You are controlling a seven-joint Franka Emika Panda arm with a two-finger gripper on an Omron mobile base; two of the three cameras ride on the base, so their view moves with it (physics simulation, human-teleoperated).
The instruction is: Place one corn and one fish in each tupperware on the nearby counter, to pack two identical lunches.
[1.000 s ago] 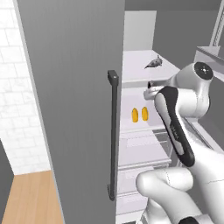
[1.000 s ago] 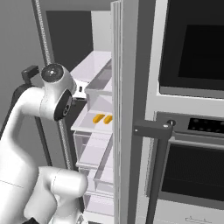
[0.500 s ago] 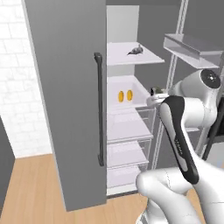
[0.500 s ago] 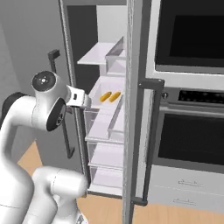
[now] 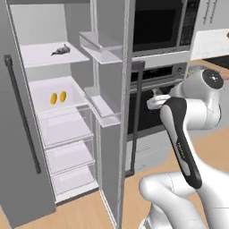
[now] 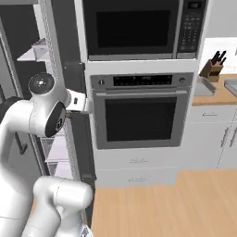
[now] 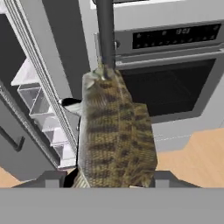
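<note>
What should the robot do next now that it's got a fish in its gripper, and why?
Probably carry the fish on toward the counter by the knife block. The gripper is shut on the fish with the oven straight ahead, while two corn cobs and another fish wait on the fridge shelves.

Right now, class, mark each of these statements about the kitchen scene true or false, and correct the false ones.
1. The hand grips a fish between its fingers. True.
2. Both corn cobs lie side by side on a fridge shelf. True.
3. The fridge door is closed. False: it stands open, with the shelves in plain view.
4. A second fish lies on the shelf below the corn cobs. False: it lies on the shelf above them.
5. The knife block stands inside the fridge. False: it stands on the counter, to the right of the oven.
</note>
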